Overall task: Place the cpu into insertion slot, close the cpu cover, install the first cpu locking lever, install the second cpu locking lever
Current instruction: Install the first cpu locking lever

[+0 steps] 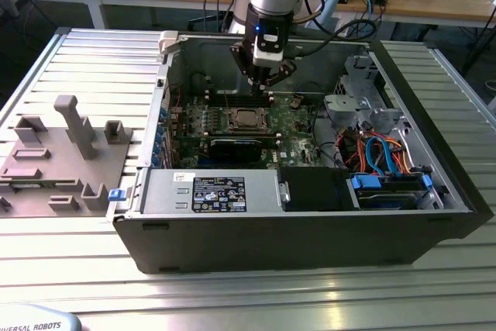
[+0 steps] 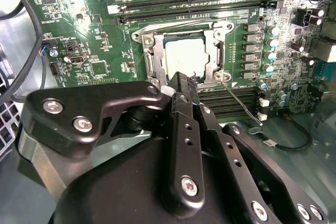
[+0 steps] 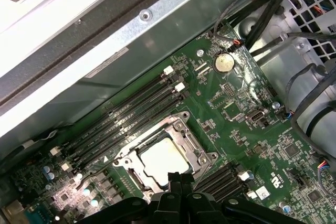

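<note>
The cpu (image 2: pixel 187 56) lies in the insertion slot on the green motherboard (image 1: pixel 291 125), its dull silver top (image 3: pixel 159 160) showing through the cut-out. The cpu cover (image 2: pixel 218 51) lies flat over it as a silvery frame (image 3: pixel 186 135), hiding most of the slot. A thin wire locking lever (image 2: pixel 241 103) sticks out slantwise from one socket corner, across the black memory slots. My gripper (image 1: pixel 267 87) hangs just above the socket's edge; in both wrist views its black fingertips (image 2: pixel 182 80) are pressed together (image 3: pixel 179 178) with nothing held between them.
The open black computer case (image 1: pixel 434 222) walls the board in. A drive cage (image 1: pixel 353 106) with orange and blue cables (image 1: pixel 380 153) is toward the exterior view's right, a black card (image 1: pixel 236 147) and power supply (image 1: pixel 217 191) lie in front. A grey fixture (image 1: pixel 70 153) stands outside.
</note>
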You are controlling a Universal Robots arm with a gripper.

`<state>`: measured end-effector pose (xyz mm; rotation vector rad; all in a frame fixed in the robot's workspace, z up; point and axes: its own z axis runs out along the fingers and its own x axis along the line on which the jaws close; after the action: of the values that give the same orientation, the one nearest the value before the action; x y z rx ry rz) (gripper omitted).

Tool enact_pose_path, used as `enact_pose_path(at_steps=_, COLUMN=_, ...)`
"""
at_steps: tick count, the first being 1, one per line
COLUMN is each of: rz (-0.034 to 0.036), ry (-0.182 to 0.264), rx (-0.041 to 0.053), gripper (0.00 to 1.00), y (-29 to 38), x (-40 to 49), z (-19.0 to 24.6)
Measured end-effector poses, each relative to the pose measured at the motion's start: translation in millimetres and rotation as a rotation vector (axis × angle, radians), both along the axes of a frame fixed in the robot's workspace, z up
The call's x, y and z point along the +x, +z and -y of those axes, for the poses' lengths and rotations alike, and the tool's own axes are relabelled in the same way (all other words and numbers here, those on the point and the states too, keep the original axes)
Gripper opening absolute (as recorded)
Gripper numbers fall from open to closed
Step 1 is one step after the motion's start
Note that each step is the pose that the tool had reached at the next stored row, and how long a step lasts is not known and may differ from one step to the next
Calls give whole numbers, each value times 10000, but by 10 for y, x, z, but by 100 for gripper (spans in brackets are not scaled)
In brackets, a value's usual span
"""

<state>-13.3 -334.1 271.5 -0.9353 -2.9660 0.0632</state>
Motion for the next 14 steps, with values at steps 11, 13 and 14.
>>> enact_pose_path(at_steps=11, rz=0, ry=151, rx=0, gripper=11, y=0, x=0, z=0)
enact_pose_path(at_steps=13, rz=0, ry=174, rx=0, gripper=11, y=0, x=0, z=0)
enact_pose_path(at_steps=14, rz=0, ry=189, rx=0, gripper=11, y=0, x=0, z=0)
